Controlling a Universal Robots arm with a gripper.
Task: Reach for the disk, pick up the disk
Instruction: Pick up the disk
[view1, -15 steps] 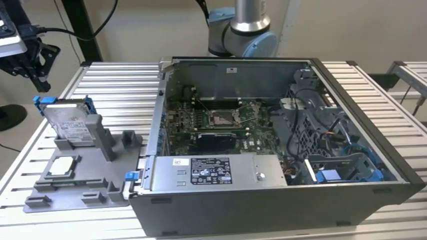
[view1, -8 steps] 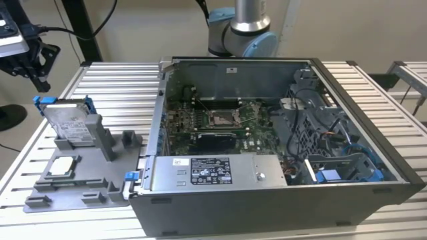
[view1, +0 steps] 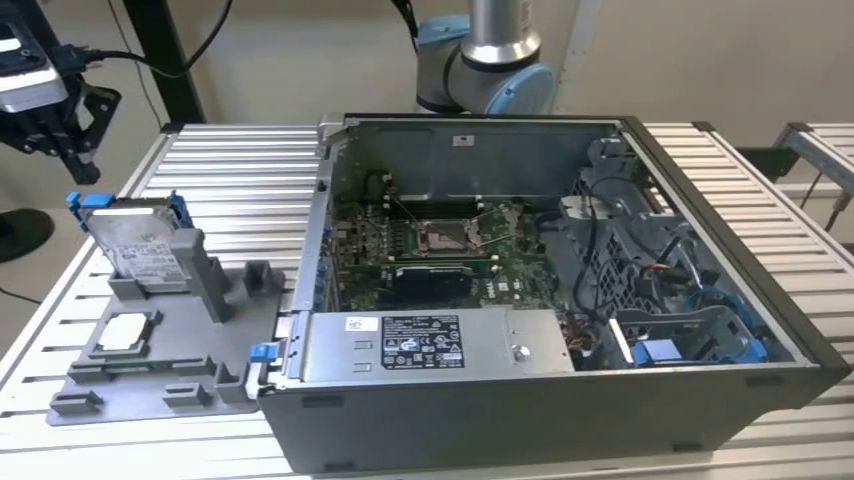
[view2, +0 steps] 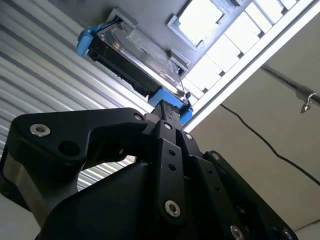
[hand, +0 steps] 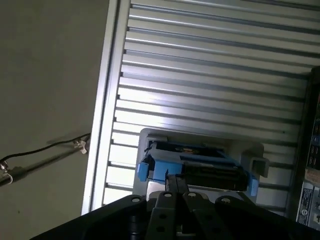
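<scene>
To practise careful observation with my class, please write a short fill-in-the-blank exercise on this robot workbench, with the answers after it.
1. The grey stand holds, upright, a silver ____.
2. The gripper hangs just ____ the hard drive.
3. The hard drive's side rails are coloured ____.
4. On the exterior view's right, the computer case lies ____, showing its motherboard.

Missing words: hard drive; above; blue; open.
</scene>
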